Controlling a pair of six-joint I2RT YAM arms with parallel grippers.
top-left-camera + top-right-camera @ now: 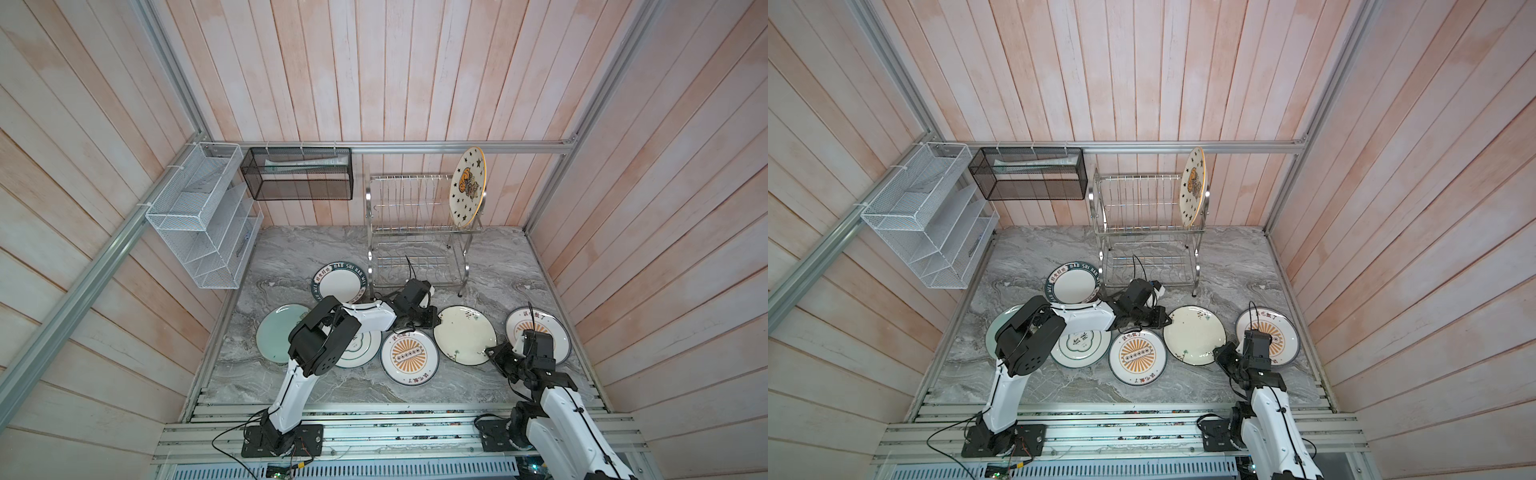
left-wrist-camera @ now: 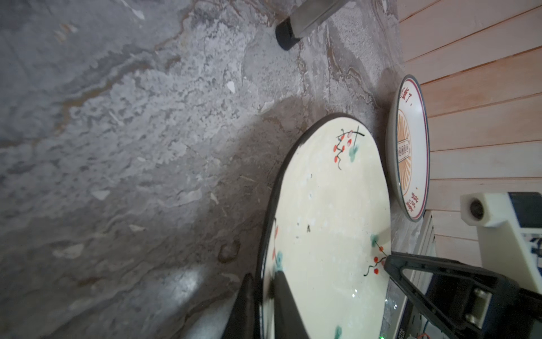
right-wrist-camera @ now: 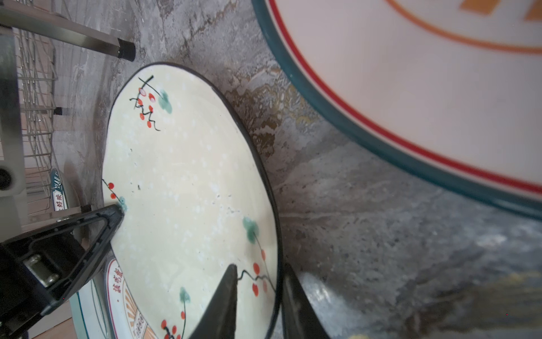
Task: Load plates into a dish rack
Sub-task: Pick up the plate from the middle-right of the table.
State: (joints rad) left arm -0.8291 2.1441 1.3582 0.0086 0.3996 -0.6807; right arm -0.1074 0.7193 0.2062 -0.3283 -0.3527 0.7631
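While the left pincer (image 2: pixel 261 281) sat nipped shut on the left rim of the cream floral plate (image 2: pixel 328 211), one finger over its face and one outside, the right pincer (image 3: pixel 260 265) straddled the rim nearer its own arm, jaws somewhat parted; whether it pinched I could not tell. The plate lay between the two sunburst plates (image 1: pixel 409 356). Doing this well probably meant one firm hold on slippery glaze, then tipping the plate on edge clear of its neighbours before carrying it to a free slot of the dish rack (image 1: pixel 419 232). There only the black-starred plate (image 1: pixel 467 187) stood, at the upper tier's right end. A grey marbled worktop (image 1: pixel 299 257) carried everything, walled by pale pink planks (image 1: pixel 374 83).
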